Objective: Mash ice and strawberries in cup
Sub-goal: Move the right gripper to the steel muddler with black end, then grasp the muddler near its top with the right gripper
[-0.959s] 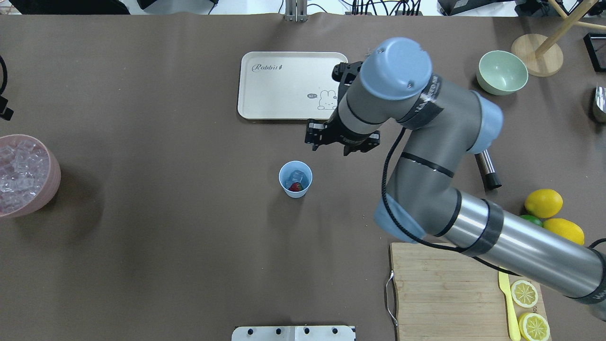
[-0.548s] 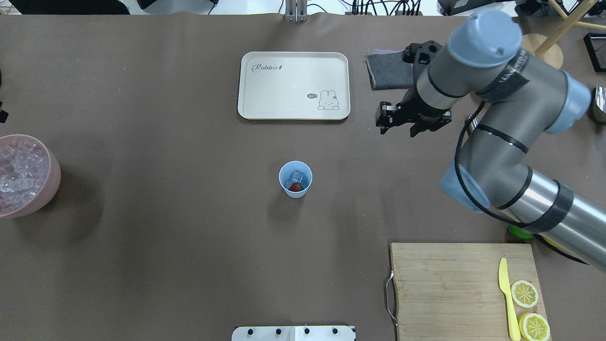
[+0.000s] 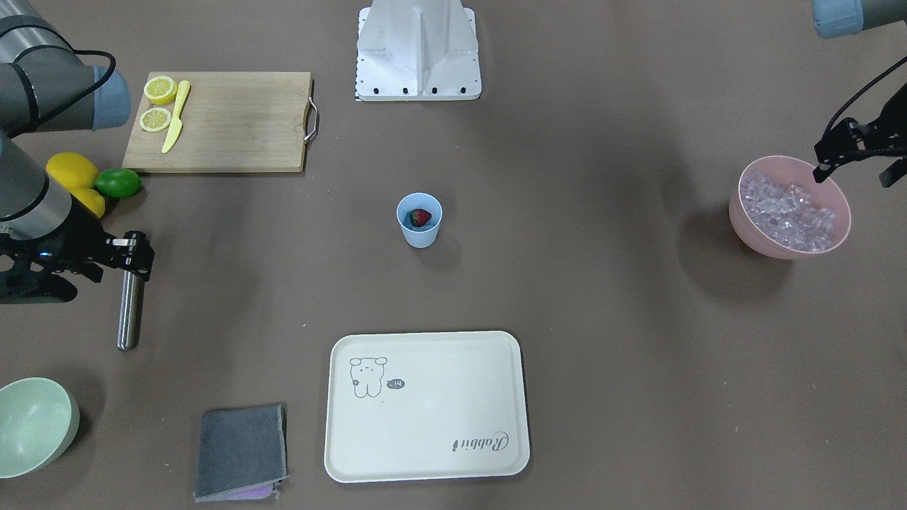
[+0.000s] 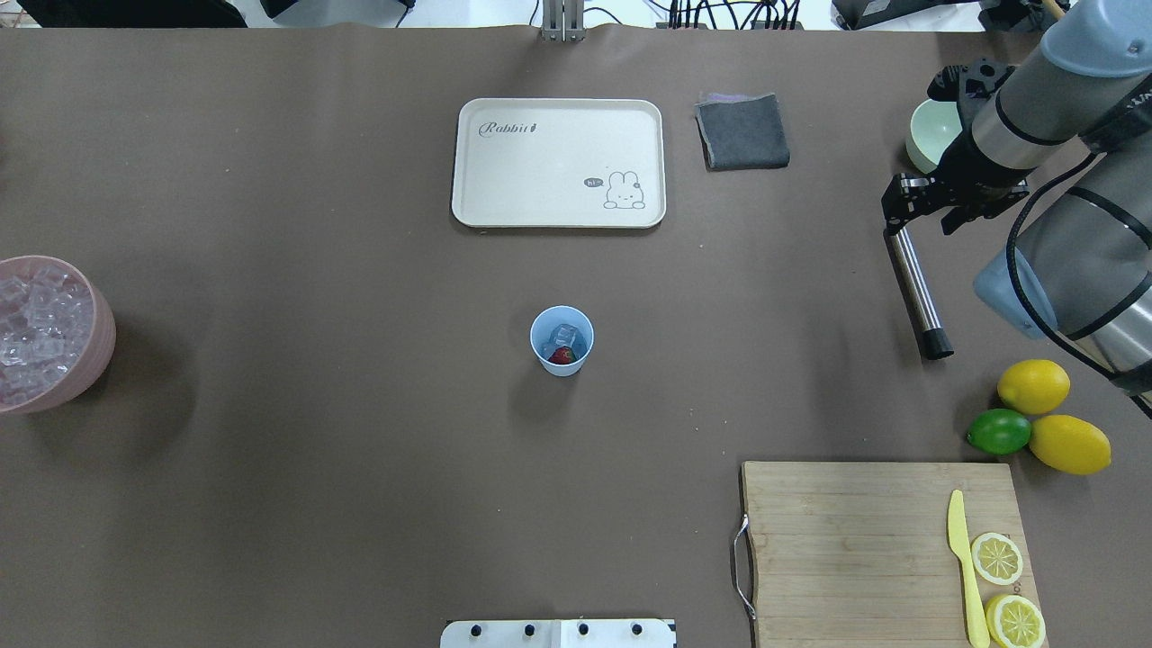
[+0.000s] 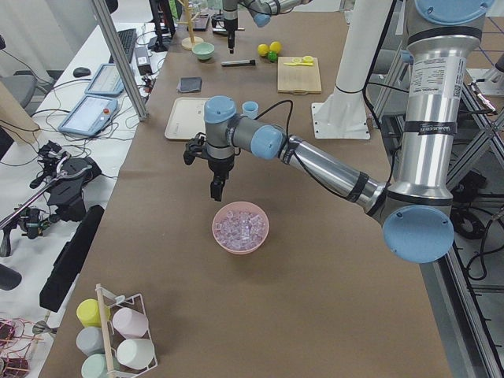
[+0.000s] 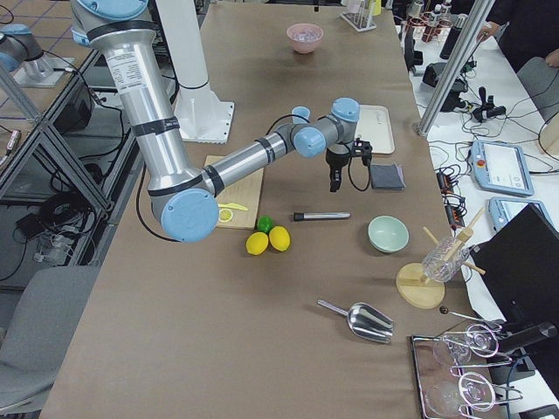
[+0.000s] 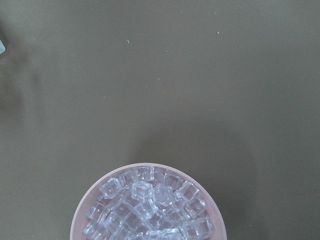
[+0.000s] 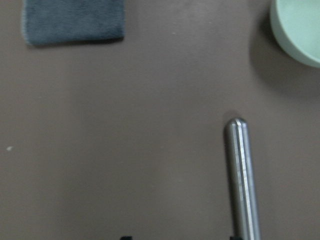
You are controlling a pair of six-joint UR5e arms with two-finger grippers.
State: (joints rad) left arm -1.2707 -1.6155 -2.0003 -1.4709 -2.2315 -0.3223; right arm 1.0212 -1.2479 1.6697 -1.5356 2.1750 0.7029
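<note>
Right gripper (image 4: 918,220) is hanging open over the steel muddler (image 4: 913,288) on the worktop (image 4: 360,270), probably lining up a grab, since the cup (image 4: 538,335) is already holding strawberry (image 4: 562,356) and ice (image 4: 564,335).

Strawberry (image 3: 421,217) sits in the cup (image 3: 419,230) mid-worktop (image 3: 602,297); right end effector (image 3: 131,263) over the metal rod (image 3: 128,319), left end effector (image 3: 854,173) above the ice (image 3: 786,209)

The cream tray (image 4: 540,171) carries the word "Rabbit" in one corner.
</note>
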